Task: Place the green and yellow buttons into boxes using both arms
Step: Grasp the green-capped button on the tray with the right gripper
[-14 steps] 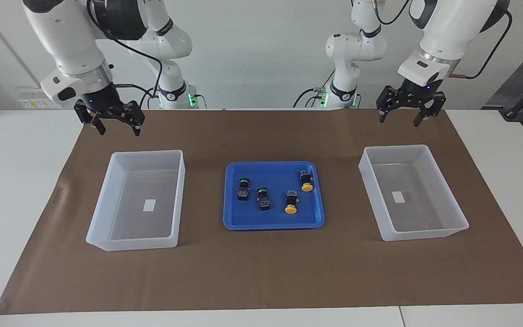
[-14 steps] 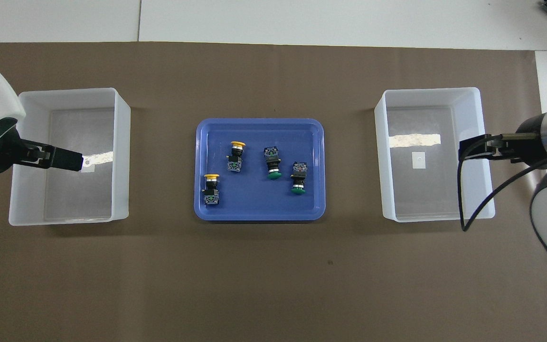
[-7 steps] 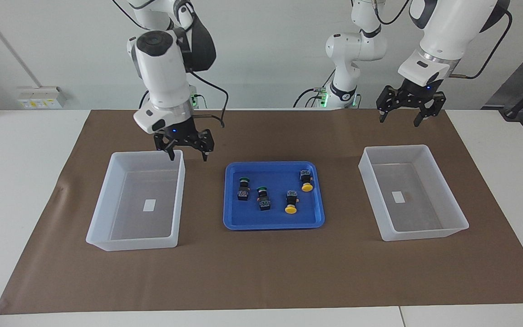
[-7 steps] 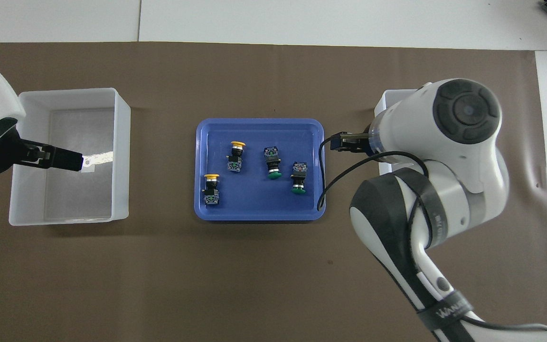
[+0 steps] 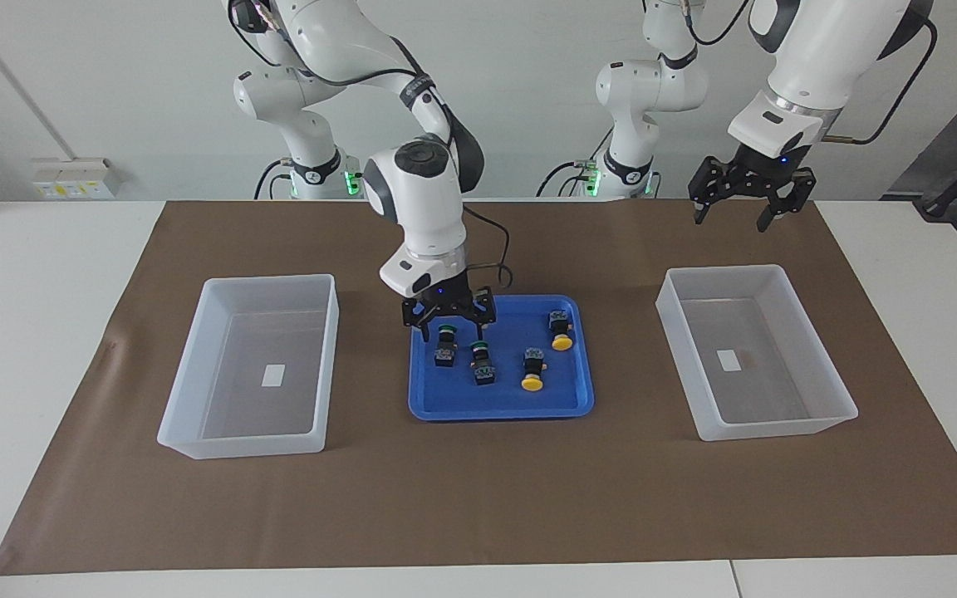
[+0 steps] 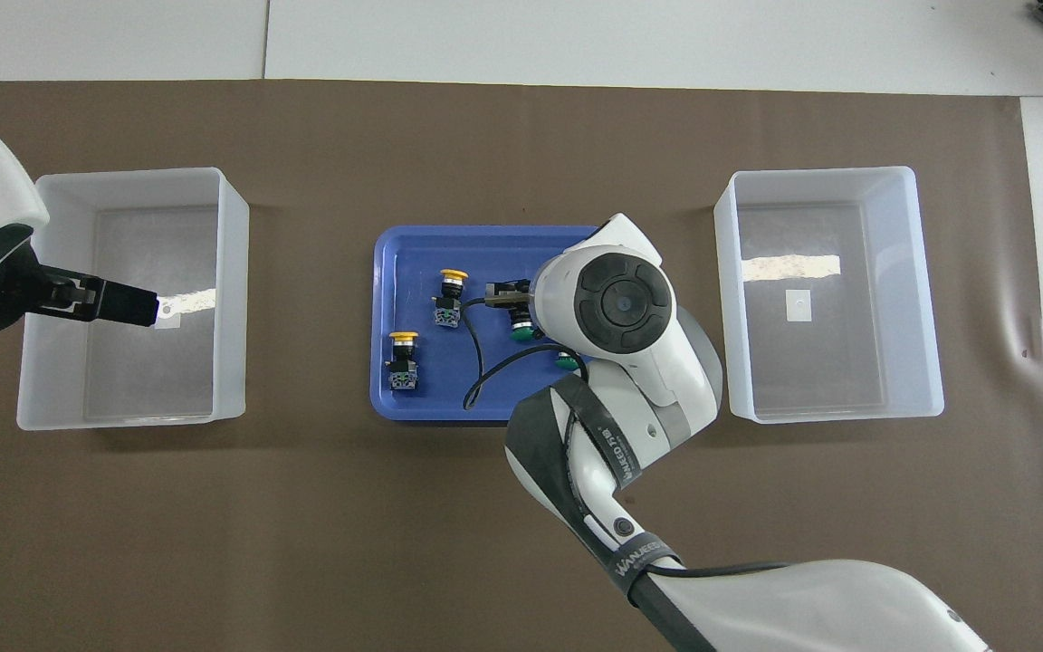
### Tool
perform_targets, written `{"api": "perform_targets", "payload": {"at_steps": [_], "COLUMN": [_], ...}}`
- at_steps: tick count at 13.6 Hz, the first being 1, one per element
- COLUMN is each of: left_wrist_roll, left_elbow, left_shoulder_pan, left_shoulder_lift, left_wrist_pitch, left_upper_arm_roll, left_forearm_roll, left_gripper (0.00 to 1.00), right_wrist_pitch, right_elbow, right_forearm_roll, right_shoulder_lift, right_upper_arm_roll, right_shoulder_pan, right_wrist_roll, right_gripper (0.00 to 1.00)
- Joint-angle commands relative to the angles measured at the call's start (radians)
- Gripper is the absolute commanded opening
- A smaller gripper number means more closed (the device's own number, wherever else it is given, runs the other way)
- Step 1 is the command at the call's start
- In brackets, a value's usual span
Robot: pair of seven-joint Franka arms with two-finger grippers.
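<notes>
Four buttons lie in the blue tray point(image 5: 499, 411) at the middle of the mat. The two yellow buttons point(image 5: 533, 380) point(image 5: 561, 340) are toward the left arm's end. The two green buttons point(image 5: 444, 355) point(image 5: 483, 372) are toward the right arm's end. My right gripper point(image 5: 451, 329) is open, low over the green button farther from the robots. In the overhead view the right arm hides that gripper and part of this button point(image 6: 565, 362). My left gripper point(image 5: 750, 203) waits open in the air.
Two empty translucent white boxes stand beside the tray. One point(image 5: 267, 281) is toward the right arm's end, the other point(image 5: 723, 271) toward the left arm's end. Brown mat point(image 5: 478, 498) covers the table.
My right arm has swung from its own end, past its box, to the tray and come down over a green button. The left arm has not moved.
</notes>
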Motion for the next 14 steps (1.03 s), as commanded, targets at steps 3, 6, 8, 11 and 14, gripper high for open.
{"api": "perform_targets", "payload": {"at_steps": [3,6,8,11,14], "left_wrist_roll": [0.007,0.005,0.005,0.005,0.005], "left_elbow": [-0.004,-0.004,-0.004,-0.004,-0.004], "left_shoulder_pan": [0.007,0.007,0.007,0.007,0.007], "left_shoulder_lift": [-0.009,-0.009,-0.009,-0.009,-0.009], "left_wrist_pitch": [-0.012,-0.012,-0.013,-0.012,-0.012], "left_upper_arm_roll": [-0.006,-0.006,-0.006,-0.006,-0.006], "left_forearm_roll": [0.016,0.016,0.016,0.016,0.016], "left_gripper": [1.00,1.00,1.00,1.00,1.00], "right_wrist_pitch": [0.098,0.123,0.140,0.162,0.150], "right_elbow": [0.004,0.003,-0.001,-0.009,-0.003], "right_forearm_roll": [-0.052,-0.058,-0.060,-0.058,-0.057], "right_shoulder_lift": [0.093,0.105,0.110,0.131,0.128], "right_upper_arm_roll": [-0.006,-0.006,-0.006,-0.006,-0.006], "right_shoulder_pan": [0.029,0.020,0.018,0.021,0.029], "right_wrist_roll": [-0.168,-0.239,-0.253,-0.245,-0.229], "right_gripper": [1.00,0.83,0.62,0.33,0.00]}}
